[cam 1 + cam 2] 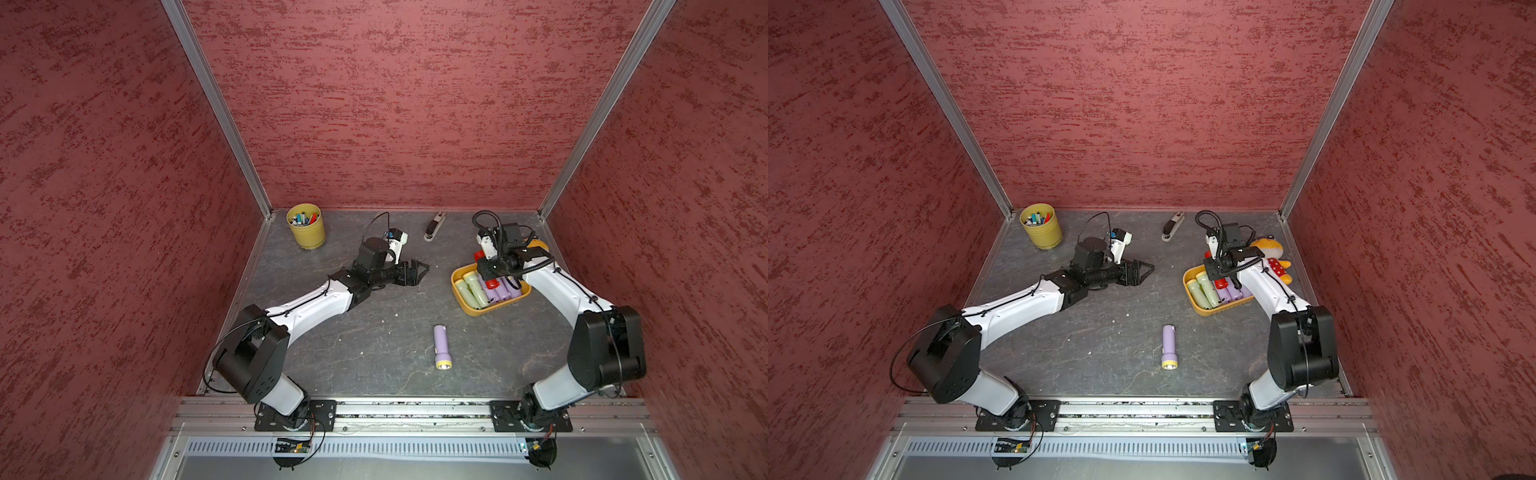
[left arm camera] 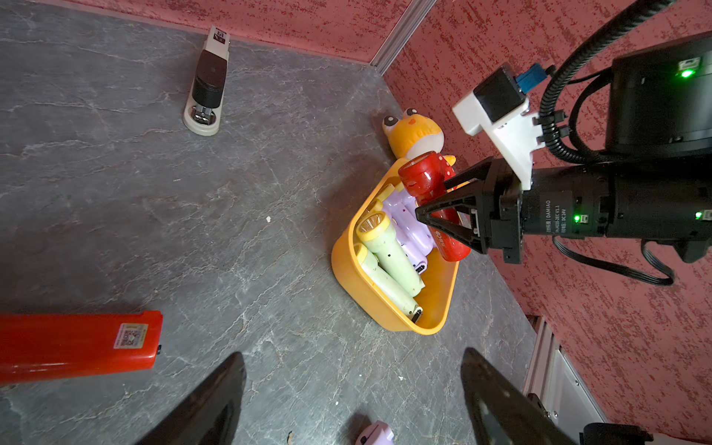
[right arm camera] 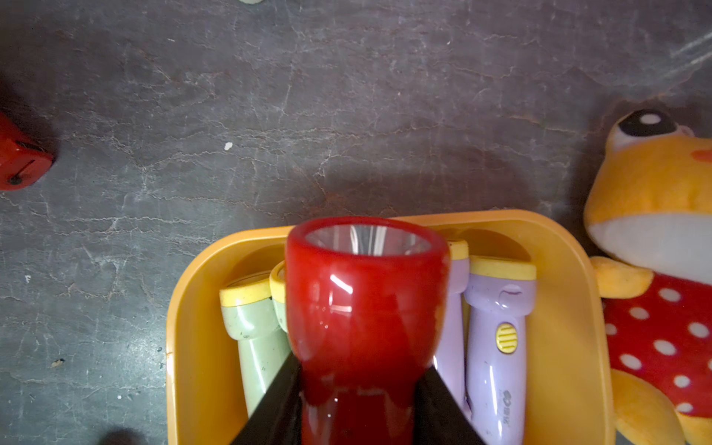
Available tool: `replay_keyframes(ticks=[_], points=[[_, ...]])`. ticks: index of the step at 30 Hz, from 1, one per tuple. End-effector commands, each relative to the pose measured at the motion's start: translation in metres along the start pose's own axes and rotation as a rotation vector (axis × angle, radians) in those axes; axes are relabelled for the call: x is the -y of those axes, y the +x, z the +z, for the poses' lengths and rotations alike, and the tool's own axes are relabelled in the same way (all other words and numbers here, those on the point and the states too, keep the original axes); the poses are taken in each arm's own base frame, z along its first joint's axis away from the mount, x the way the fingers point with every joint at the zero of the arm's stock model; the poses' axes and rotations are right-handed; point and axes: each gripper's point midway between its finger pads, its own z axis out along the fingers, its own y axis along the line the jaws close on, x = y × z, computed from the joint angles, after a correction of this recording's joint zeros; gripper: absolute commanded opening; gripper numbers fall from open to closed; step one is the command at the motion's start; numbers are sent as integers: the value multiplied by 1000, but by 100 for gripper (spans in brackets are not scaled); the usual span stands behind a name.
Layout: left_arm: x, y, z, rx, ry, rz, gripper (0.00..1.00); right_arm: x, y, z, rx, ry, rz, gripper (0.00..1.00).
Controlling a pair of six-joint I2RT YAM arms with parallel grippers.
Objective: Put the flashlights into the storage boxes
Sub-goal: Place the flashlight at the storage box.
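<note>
Slate tabletop (image 2: pixel 115 200): wrist views alone show loose red flashlight (image 2: pixel 77 345).

Yellow cup (image 1: pixel 309 235) holds pens (image 1: pixel 304 217) in a corner; grey stapler (image 1: pixel 434 226) lies flat, well apart; plush toy (image 1: pixel 1268 248) beyond it.

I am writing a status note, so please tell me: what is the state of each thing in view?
left gripper: jaws open, empty
right gripper: jaws shut on the red flashlight, over the tray
tray: upright, partly filled with flashlights
lilac flashlight: lying loose on the table
other red flashlight: lying on the table
stapler: closed, lying flat
yellow cup: upright, holds pens
</note>
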Motion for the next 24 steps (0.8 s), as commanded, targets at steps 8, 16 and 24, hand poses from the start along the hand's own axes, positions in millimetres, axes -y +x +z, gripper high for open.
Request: replay_keyframes(ticks=[8,16,24], points=[[2,-1,-8,11,-20,22,88,3,5,12,-64,-8,2,31],[-1,3,-5,3,-21,18,88,4,23,11,-91,2,10,34],[1,3,-6,3,-13,17,88,10,29,18,-122,33,7,38]])
